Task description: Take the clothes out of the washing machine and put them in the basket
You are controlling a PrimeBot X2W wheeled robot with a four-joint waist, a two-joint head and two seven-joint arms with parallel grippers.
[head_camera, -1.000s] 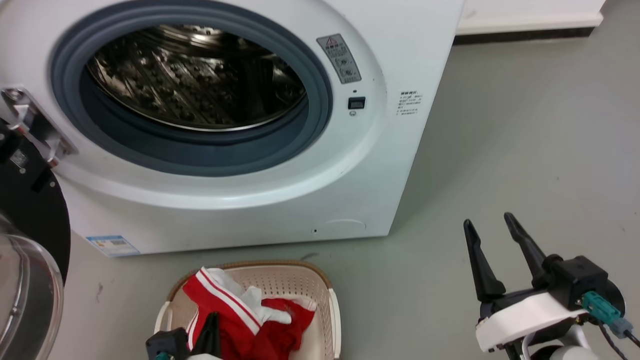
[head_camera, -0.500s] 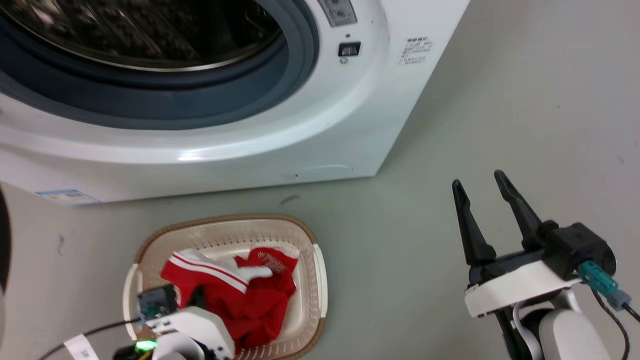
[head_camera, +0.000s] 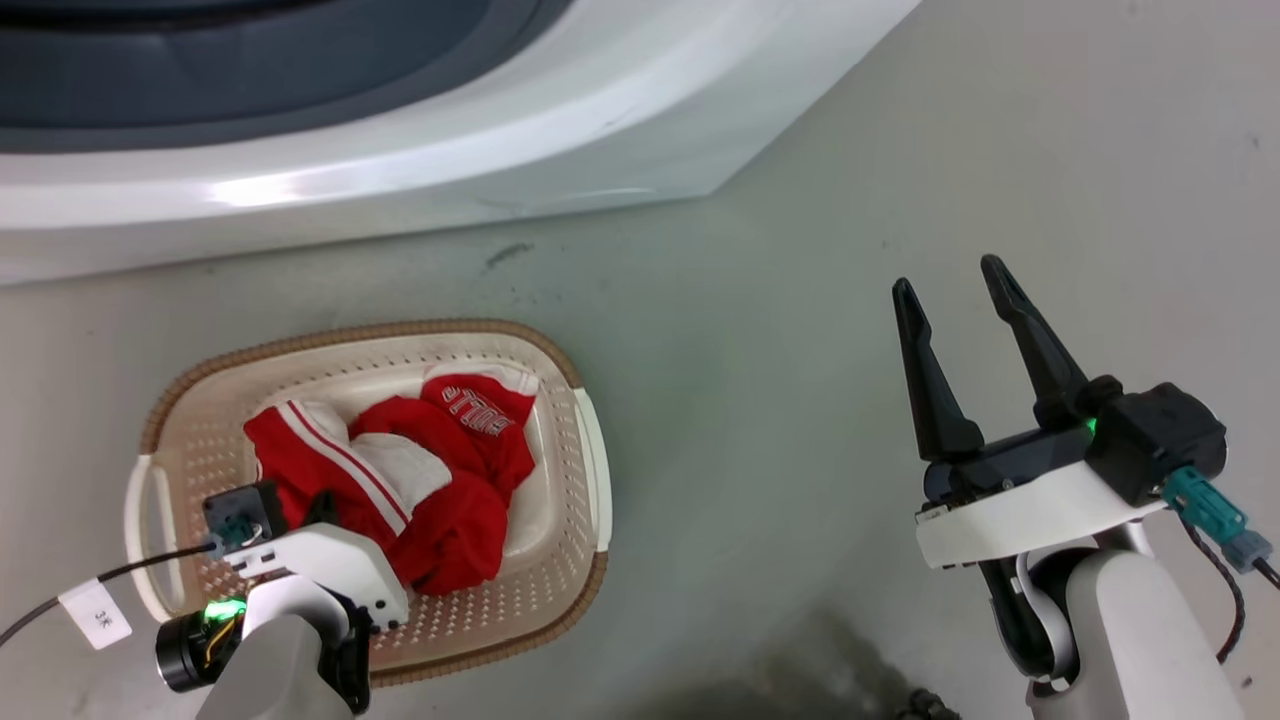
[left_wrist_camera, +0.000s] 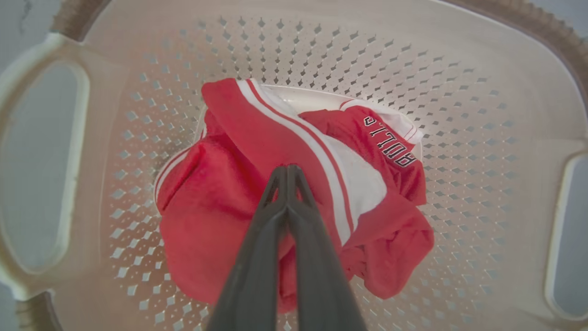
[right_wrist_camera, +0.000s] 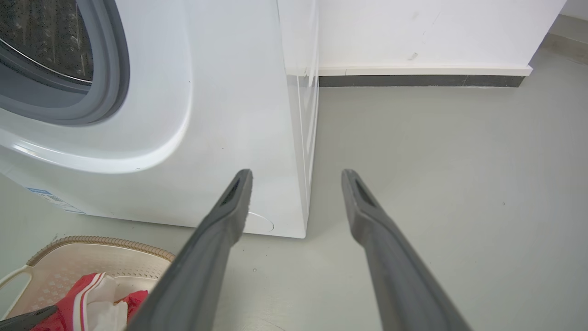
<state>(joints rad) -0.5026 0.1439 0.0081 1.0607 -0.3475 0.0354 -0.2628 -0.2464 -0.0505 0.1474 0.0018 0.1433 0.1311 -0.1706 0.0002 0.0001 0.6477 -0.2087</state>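
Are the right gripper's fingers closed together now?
No, the right gripper holds its two fingers well apart, the washing machine showing between them.

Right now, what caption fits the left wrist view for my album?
Shut dark left gripper over bright red fabric clothes in the cream perforated plastic basket.

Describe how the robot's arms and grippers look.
The left gripper and right gripper each have two long dark tapered fingers on a black base, with a white shell and pale forearm. Both carry a teal connector, black cable and green light; the left cable bears a white tag marked 3K.
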